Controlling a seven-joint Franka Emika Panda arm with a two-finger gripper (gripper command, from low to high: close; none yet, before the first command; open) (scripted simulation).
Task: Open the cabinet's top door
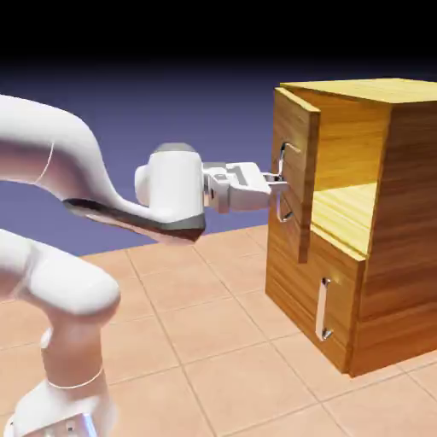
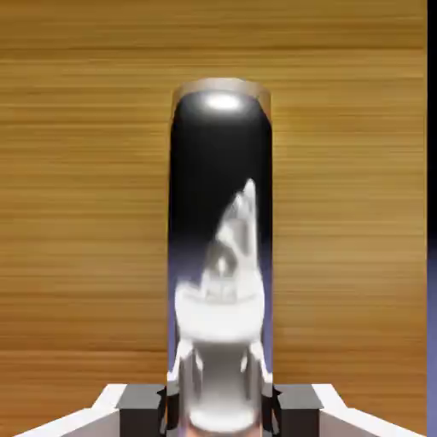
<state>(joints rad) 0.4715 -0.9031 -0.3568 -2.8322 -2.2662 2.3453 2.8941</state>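
The gripper is closed tight on the long silver handle of the top door. That door is swung open on the cabinet, which sits on the tiled floor.

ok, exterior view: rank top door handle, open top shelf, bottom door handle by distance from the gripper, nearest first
1. Top door handle: between the fingers of the gripper, on the swung-out top door.
2. Open top shelf: just behind that door, to the right.
3. Bottom door handle: well below, on the shut lower door.
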